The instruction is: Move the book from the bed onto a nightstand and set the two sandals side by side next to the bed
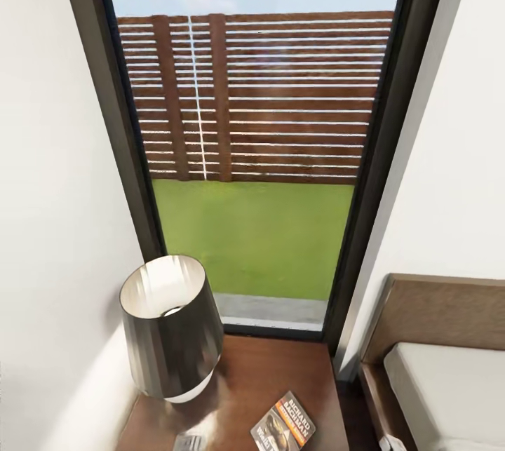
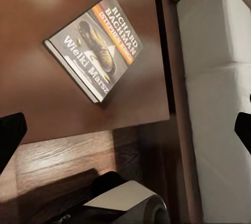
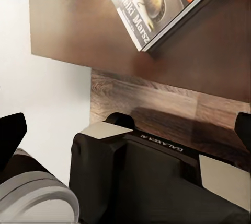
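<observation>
The book [image 1: 284,430], a thin paperback with an orange band and "Richard Bachman" in white, lies flat on the dark brown nightstand [image 1: 266,381] near its front right part. The bed [image 1: 449,395] with its pale mattress and brown headboard stands just right of the nightstand. The left wrist view looks down on the book [image 2: 97,46], and my left gripper [image 2: 125,132] is open and empty, well above it. My right gripper [image 3: 125,132] is open too, holding nothing, with the book [image 3: 162,4] on the nightstand [image 3: 78,25] beyond it. The sandals are out of view.
A dark lamp [image 1: 172,328] with a wide shade stands on the nightstand's left half. Behind is a tall dark-framed window [image 1: 259,156] onto fence and grass, with white walls on both sides. My own dark base [image 3: 146,177] stands on the wood floor [image 3: 157,104] before the nightstand.
</observation>
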Controlling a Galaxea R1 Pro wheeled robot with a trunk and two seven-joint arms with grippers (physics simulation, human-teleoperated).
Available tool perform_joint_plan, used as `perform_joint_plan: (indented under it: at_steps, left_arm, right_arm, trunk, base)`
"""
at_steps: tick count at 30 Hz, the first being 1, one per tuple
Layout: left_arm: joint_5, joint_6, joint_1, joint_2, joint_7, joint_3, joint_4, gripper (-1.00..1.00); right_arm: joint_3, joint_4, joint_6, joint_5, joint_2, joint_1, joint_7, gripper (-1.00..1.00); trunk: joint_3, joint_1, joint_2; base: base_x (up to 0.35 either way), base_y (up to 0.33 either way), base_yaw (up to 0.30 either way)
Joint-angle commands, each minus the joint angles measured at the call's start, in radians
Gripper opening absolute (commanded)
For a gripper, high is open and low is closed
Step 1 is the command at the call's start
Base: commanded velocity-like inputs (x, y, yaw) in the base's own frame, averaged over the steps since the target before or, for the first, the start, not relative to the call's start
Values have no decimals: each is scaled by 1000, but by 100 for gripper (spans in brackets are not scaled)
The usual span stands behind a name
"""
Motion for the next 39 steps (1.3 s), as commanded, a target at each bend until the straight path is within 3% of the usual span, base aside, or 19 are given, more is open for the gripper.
perform_joint_plan:
  at_steps: [1,5,9,23,39]
  left_arm:
    - [8,-3,-1,-2,-1,-5,11,100]
    - [-1,-36,-1,-7,-1,-5,52,100]
    - [-3,-67,0,-9,-1,-6,97,100]
    - [-4,-85,1,-30,-2,-6,130,100]
    - [-2,-113,1,-22,-10,-4,130,100]
  right_arm:
    - [7,6,8,-10,-1,0,1,100]
    - [7,29,8,-1,-1,0,1,100]
    - [7,35,8,42,-1,1,1,100]
    - [7,36,8,80,1,1,0,100]
    - [7,36,8,85,1,2,0,100]
  trunk:
    - [2,-4,7]
    - [15,-19,35]
    - [27,-35,63]
    - [71,-88,161]
    - [121,-150,273]
  base:
    - [0,0,0]
    - [0,0,0]
    - [0,0,0]
    - [0,0,0]
    - [0,0,0]
